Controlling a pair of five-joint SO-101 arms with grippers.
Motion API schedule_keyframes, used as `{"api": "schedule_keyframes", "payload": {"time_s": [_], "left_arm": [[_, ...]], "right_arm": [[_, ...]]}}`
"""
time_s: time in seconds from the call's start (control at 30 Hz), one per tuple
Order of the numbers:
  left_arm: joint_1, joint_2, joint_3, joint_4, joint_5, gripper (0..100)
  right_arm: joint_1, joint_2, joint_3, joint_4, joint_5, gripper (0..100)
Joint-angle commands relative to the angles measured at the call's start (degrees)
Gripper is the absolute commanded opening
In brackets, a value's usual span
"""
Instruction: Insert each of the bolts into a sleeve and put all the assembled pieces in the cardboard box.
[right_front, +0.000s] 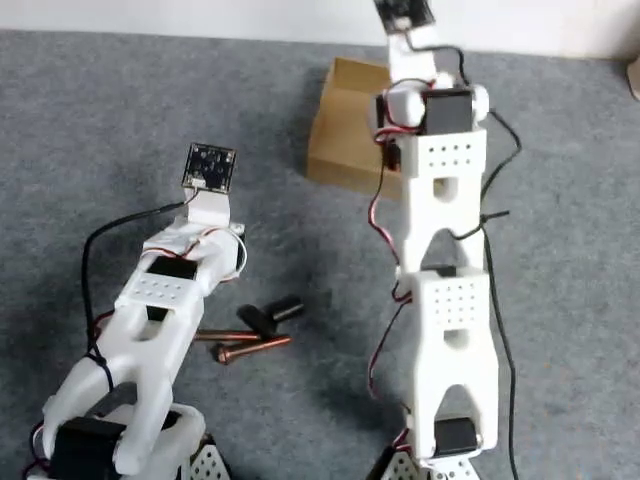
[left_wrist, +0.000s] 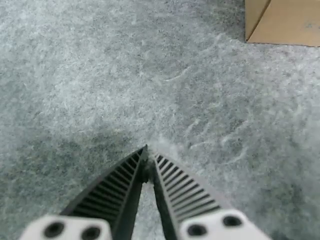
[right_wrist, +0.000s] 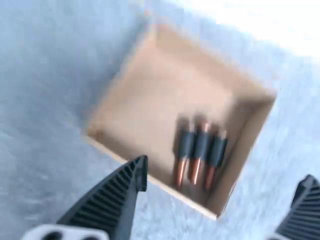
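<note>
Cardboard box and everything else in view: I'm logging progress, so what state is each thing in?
Cardboard box: open-topped, upright.
Assembled pieces: three, lying side by side in the box.
Loose bolts: lying on the carpet, unsleeved.
Loose sleeves: lying beside the bolts.
Left gripper: jaws shut, empty.
Right gripper: jaws open, empty, over the box.

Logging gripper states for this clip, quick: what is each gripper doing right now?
Left gripper: closed, holding nothing.
Right gripper: open, empty, above the cardboard box.
</note>
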Motion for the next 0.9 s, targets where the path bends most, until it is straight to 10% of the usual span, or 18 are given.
{"api": "schedule_keyframes", "payload": {"time_s": [0.0,0.37,0.7,0.87], "left_arm": [[-2.42,0.04,-2.42,-1.32,0.79,1],[-4.62,0.04,-2.51,-1.05,4.57,1],[-4.7,-0.04,-2.68,-1.05,4.66,1],[-6.02,-0.04,-3.56,-1.05,4.66,1]], "right_arm": [[-2.68,-12.62,-1.45,1.54,-0.7,40.3],[-23.08,-64.04,60.7,1.27,-0.09,40.3],[-40.48,-95.43,128.84,0.22,22.07,40.3],[-40.75,-97.01,140.88,-8.04,27.96,40.3]]}}
